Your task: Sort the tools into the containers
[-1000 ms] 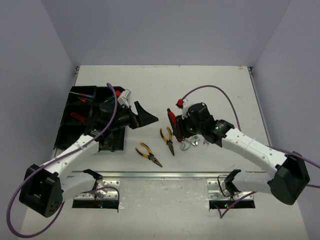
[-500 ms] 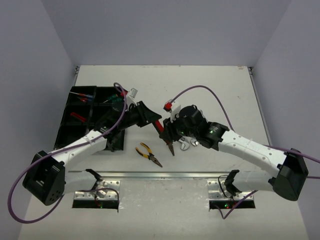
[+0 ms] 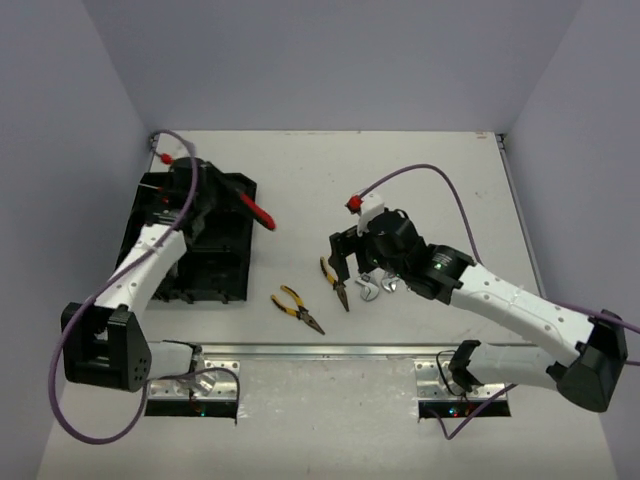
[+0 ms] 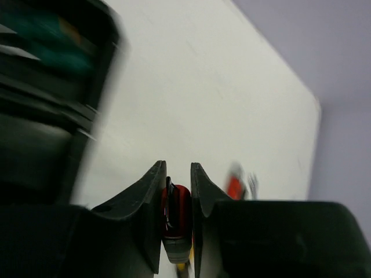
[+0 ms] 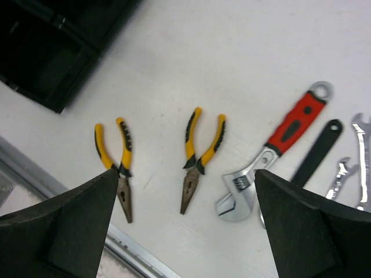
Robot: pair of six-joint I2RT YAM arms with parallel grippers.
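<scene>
My left gripper (image 3: 218,192) hangs over the far right part of the black organizer tray (image 3: 150,262). It is shut on a red-handled tool (image 3: 256,213) that sticks out to the right past the tray's edge. The left wrist view shows that red-and-black handle (image 4: 177,208) pinched between the fingers. My right gripper (image 3: 347,256) stands open and holds nothing, above the yellow-handled pliers (image 5: 203,152) on the table. A second pair of yellow pliers (image 5: 115,162) lies to their left, and a red-handled adjustable wrench (image 5: 272,155) to their right.
A black-handled tool (image 5: 317,152) and silver wrenches (image 5: 355,165) lie right of the adjustable wrench. The tray's compartments hold red and green-handled tools (image 3: 165,200). A metal rail (image 3: 330,350) runs along the near table edge.
The right gripper passed the red-handled tool to the left gripper, then opened and rose a little. The left gripper shut on the tool and swung it left to the tray.
</scene>
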